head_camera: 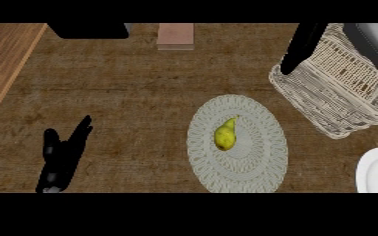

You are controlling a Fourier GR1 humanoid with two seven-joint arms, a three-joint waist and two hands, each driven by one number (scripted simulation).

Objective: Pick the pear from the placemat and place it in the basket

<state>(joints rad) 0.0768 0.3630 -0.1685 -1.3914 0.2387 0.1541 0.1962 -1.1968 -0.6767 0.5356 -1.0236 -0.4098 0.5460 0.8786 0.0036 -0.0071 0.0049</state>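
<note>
The pear (225,135) lies on the placemat (255,167), a little left of the mat's middle, with its thin stem end pointing to the far right. The placemat is a pale, oval, woven piece and it lies flat on the brown bench (133,90), in the near right part of the view.

The basket (336,87) stands at the far right of the bench. It is light wicker and it looks tilted in the view; its near left corner comes near to the far right edge of the placemat, but the two do not touch. A long black shape (301,47) reaches from the far edge down to the left rim of the basket; I cannot tell what it is.

The left robot hand (63,157) shows at the near left, well apart from the pear. Its fingers are straight and wide, pointing to the far side, and it holds nothing. The right robot hand does not show.

At the far edge there is a small pinkish block (176,36), and left of it a dark object (88,30). At the near right edge a white plate (368,172) shows partly.
</note>
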